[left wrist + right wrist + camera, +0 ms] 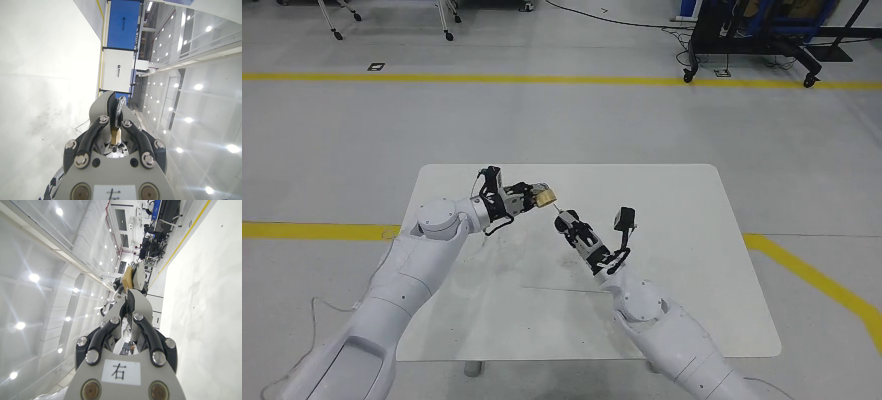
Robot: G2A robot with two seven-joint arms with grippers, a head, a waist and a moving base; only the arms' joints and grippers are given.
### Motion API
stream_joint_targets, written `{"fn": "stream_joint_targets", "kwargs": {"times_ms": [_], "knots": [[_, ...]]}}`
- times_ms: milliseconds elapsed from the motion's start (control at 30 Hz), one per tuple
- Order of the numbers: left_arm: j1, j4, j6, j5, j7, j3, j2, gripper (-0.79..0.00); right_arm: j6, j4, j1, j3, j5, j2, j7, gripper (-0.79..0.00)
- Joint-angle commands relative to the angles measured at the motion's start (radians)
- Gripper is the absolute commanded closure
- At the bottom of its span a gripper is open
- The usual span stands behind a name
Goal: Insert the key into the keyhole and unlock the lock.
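The small brass padlock (545,197) hung over the white worktop's (682,200) far half, your left gripper (531,192) clenched on its steel shackle (119,108). Your right gripper (564,220) pinched the thin metal key (559,210), its tip at the padlock's base.

The small metal key (126,290) is mostly hidden inside the right gripper (127,296), its bare tip too thin to tell whether it enters the brass padlock (127,278), whose silver shackle (118,111) the left gripper (117,101) half covers.
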Motion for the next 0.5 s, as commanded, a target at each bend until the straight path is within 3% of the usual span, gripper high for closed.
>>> {"fn": "stream_joint_targets", "kwargs": {"times_ms": [0,467], "knots": [[0.007,-0.014,0.004,0.018,0.011,-0.004,0.002,0.000,-0.001,0.005,0.002,-0.001,0.008,-0.005,-0.002,0.000],[0.048,-0.080,0.014,0.096,0.068,-0.038,0.008,0.000,0.037,0.008,-0.002,-0.016,-0.074,-0.032,-0.070,0.000]]}}
